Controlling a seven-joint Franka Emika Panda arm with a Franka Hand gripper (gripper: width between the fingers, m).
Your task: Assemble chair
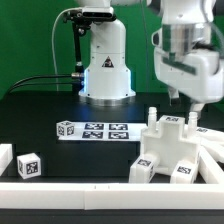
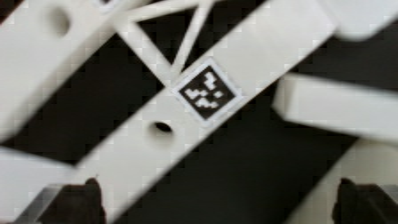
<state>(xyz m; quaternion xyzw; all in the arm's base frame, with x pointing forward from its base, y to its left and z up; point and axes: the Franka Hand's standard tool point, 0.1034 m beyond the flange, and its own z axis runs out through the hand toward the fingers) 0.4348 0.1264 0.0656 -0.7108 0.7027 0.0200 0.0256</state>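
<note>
Black table carries a blocky white chair, tags showing.

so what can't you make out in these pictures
- The chair parts run off the exterior view's right edge.
- A white piece is cut by the exterior view's left edge.
- Wrist view: the chair parts are blurred and cropped on all sides; the tag is too blurred to read.

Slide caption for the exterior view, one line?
Open pincer hovers above white chair parts on a black table, marker board and small tagged cube alongside.
</note>
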